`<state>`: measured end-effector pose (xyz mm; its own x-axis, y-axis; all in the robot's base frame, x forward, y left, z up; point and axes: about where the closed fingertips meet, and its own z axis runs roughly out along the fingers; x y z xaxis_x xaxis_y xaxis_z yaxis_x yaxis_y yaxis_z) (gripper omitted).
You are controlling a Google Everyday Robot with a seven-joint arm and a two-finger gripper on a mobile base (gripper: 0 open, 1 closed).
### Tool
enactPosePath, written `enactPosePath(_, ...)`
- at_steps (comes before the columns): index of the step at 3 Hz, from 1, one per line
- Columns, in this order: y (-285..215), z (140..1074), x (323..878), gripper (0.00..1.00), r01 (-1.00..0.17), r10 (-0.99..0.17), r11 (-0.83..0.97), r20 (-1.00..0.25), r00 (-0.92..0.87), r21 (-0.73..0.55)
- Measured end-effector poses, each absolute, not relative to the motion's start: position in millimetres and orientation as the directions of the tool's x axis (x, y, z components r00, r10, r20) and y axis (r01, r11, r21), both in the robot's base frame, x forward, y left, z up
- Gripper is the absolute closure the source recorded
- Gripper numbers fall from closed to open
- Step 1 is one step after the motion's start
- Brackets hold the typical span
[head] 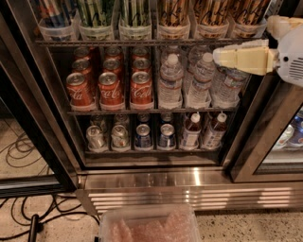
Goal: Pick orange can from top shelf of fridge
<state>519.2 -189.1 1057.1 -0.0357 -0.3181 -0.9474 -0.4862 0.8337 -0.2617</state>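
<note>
The fridge (142, 177) stands open in front of me. Its top shelf (142, 42) is a dark wire rack fronted by clear tubs. Several copper-orange cans with dark scribbled lettering stand in the tubs at the right half, the nearest orange can (210, 13) cut off by the top edge. Green-striped cans (97, 12) fill the tubs at the left. My gripper (218, 56) is a cream block reaching in from the right, just below the top shelf's right end, in front of the water bottles and below the orange cans. It holds nothing that I can see.
The middle rack holds red cola cans (111, 87) at the left and water bottles (170, 80) at the right. The bottom rack holds small cans and bottles (142, 137). A clear plastic bin (149, 224) sits on the floor in front. Black cables (19, 151) lie at the left.
</note>
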Motion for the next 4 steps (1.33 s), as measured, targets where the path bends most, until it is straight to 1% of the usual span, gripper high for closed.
enactPosePath(1, -194.1, 1061.8, 529.4, 0.32, -0.397, -0.307, 0.874, -0.952, -0.004, -0.281)
enactPosePath(2, -196.2, 1064.5, 538.5, 0.34, -0.333, -0.309, 0.895, -0.951, 0.015, -0.296)
enactPosePath(3, -196.1, 1064.6, 538.5, 0.17, -0.331, -0.309, 0.896, -0.951, 0.015, -0.296)
enactPosePath(4, -194.2, 1065.8, 535.5, 0.26, -0.332, -0.305, 0.897, -0.952, 0.011, -0.291)
